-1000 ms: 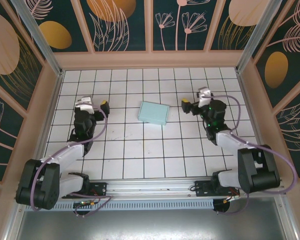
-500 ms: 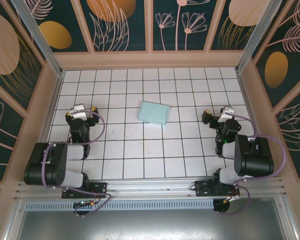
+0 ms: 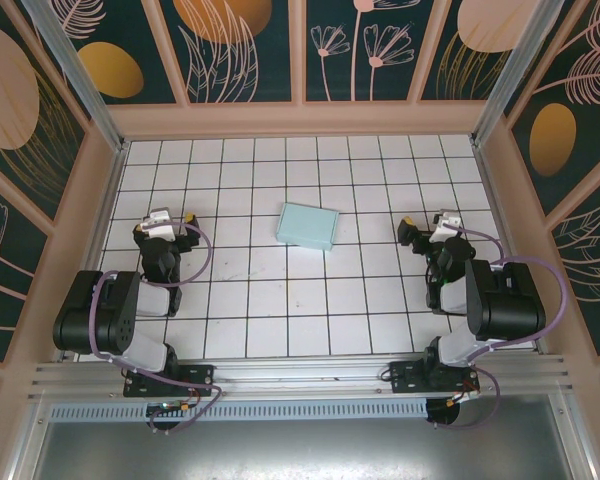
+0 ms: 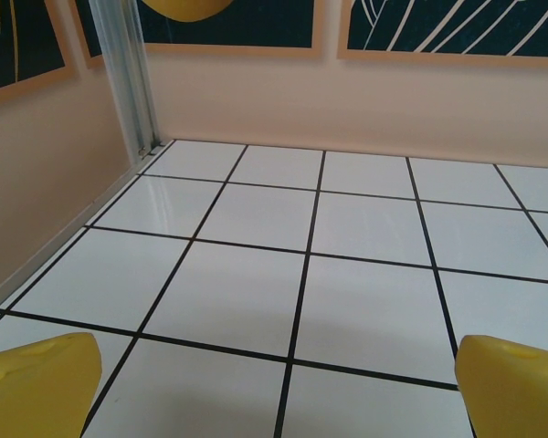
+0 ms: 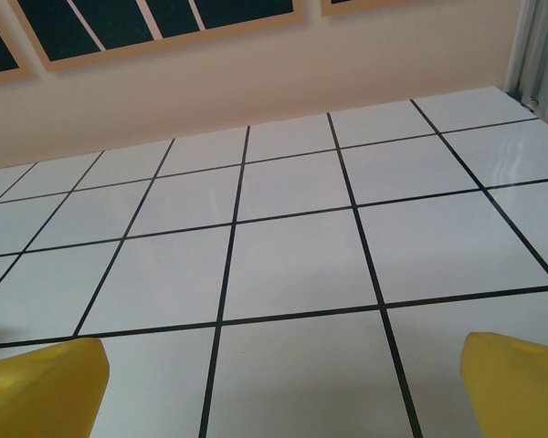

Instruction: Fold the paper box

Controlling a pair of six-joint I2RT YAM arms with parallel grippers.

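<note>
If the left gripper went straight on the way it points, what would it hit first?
The way looks free: ahead of the left gripper is bare tiled floor, then the far wall. The paper box sits off to its right. Depth is unclear; it might graze the floor first.

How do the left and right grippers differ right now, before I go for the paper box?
The left gripper sits left of the paper box; the right gripper sits right of it. The left gripper's camera shows the left post prominently; the right gripper's catches the right post barely, at the frame edge. Both are open, empty and apart from the box.
</note>
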